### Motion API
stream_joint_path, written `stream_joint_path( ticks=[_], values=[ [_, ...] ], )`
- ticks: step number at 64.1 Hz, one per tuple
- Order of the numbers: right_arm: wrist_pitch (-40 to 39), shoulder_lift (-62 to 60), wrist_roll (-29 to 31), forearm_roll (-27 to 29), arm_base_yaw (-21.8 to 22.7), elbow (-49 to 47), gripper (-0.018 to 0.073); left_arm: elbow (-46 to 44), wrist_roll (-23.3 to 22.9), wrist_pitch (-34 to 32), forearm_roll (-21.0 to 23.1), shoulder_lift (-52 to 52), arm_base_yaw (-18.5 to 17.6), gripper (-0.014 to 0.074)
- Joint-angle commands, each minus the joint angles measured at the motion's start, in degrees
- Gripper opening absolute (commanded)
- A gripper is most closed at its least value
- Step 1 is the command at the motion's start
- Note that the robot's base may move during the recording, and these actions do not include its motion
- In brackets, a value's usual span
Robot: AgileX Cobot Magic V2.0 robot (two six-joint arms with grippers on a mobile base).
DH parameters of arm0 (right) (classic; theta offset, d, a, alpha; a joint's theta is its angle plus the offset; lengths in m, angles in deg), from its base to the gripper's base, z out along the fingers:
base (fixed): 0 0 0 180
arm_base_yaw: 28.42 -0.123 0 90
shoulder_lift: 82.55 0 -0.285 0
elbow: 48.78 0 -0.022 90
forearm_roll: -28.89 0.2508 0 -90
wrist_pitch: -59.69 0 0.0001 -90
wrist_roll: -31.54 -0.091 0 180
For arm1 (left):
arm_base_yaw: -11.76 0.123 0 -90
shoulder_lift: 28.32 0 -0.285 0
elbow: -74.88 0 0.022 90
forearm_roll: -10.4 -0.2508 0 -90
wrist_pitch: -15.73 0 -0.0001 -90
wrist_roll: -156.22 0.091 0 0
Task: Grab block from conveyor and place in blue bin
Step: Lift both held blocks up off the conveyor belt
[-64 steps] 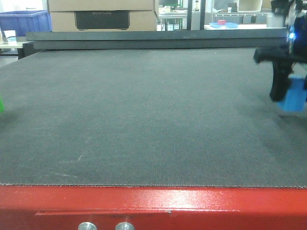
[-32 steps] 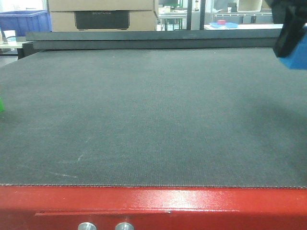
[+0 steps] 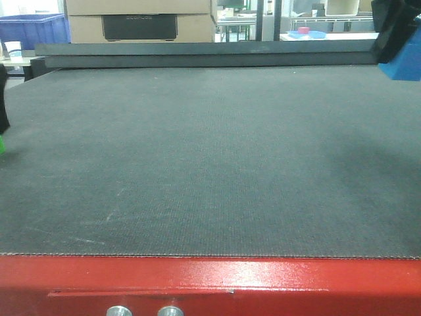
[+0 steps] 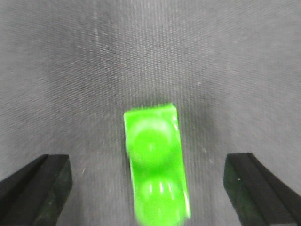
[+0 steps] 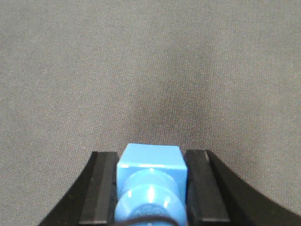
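The right hand point(image 5: 151, 155) is clenched on a blue block point(image 5: 151, 165), its two black fingers point(image 5: 101, 188) pressed flat against the block's sides at the bottom centre of the wrist view. In the front view this hand point(image 3: 393, 29) and block point(image 3: 402, 66) hang in the upper right corner, lifted off the belt. The left hand point(image 4: 149, 188) is spread wide, with a green block point(image 4: 153, 155) lying on the belt between its fingers point(image 4: 37, 188), touching neither. At the left edge of the front view, a dark shape above a green sliver point(image 3: 2, 143) is probably that same hand and block. The grey conveyor point(image 3: 210, 164) fills the frame above its red frame edge point(image 3: 263, 276) with two silver buttons point(image 3: 119, 311). A blue bin point(image 3: 33, 29) stands upper left, beyond the belt.
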Motion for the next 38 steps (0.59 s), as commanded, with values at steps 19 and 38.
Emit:
stream_joint_path(
  ticks=[19, 38],
  values=[
    [-1.59, -0.63, 0.48, -0.48, -0.01, 0.29, -0.0160, -0.55, 0.29, -0.42, 0.11, 3.41, -0.09, 0.0468],
    [-2.94, -0.63, 0.48, -0.48, -0.01, 0.29, -0.0160, -0.55, 0.29, 0.52, 1.40, 3.07, -0.09, -0.0110]
  ],
)
